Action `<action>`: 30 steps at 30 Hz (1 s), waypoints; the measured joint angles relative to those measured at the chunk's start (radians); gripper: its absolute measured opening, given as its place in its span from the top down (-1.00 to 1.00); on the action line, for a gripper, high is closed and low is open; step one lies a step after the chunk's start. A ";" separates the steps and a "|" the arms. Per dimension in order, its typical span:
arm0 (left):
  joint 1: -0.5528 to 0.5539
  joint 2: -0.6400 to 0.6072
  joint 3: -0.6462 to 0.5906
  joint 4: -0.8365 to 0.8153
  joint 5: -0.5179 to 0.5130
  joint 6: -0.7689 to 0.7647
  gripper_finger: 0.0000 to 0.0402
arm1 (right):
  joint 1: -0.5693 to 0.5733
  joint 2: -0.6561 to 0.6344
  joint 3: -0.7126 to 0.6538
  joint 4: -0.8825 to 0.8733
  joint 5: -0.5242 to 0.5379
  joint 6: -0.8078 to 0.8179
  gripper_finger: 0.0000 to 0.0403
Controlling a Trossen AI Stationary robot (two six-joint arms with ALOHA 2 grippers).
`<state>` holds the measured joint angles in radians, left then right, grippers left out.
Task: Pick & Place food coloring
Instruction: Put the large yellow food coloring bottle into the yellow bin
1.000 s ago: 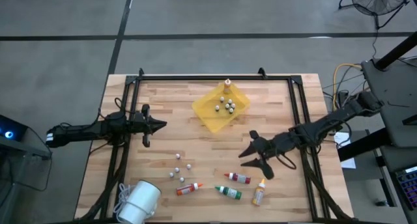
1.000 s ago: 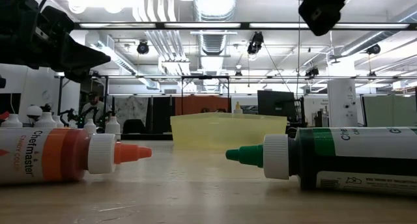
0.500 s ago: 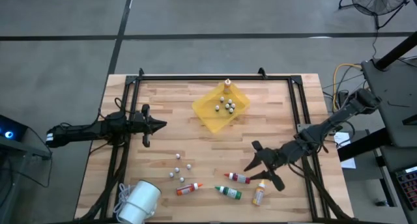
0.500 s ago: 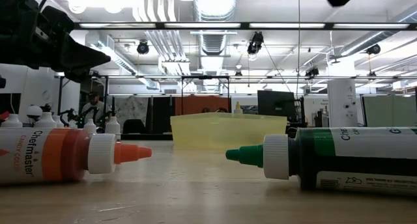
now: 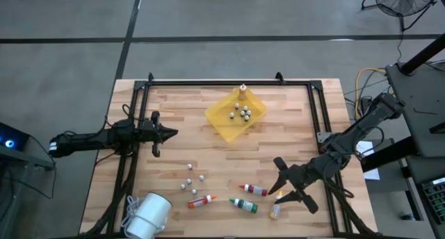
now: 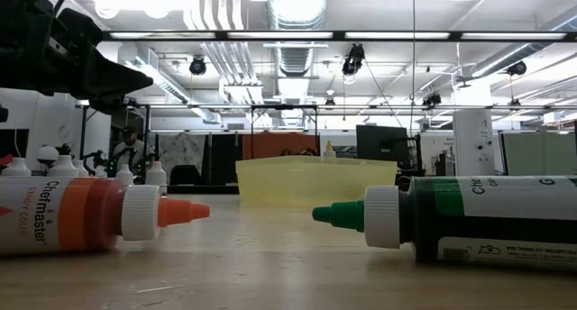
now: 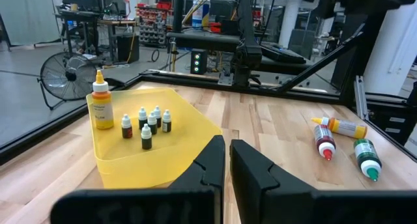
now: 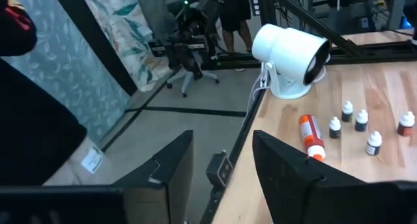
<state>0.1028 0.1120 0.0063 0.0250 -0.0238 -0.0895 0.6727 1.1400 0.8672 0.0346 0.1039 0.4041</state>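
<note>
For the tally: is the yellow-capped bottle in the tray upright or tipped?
Upright: the yellow-capped bottle stands cap-up in the tray.

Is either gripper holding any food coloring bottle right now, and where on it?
Nothing is held. The right gripper hangs open above the yellow-capped bottle; the left gripper is shut on nothing.

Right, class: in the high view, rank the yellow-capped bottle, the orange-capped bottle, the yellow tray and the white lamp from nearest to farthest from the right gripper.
From the right gripper:
1. Yellow-capped bottle, just beside it at the front edge.
2. Orange-capped bottle, front middle.
3. Yellow tray, toward the back.
4. White lamp, front-left corner.
</note>
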 joint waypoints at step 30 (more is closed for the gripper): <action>-0.001 0.000 0.000 0.000 0.000 0.000 1.00 | 0.065 0.226 0.283 -0.219 0.022 0.678 0.32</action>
<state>0.1017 0.1120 0.0063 0.0247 -0.0237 -0.0895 0.7380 1.3663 1.1497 -0.1847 0.1261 1.0824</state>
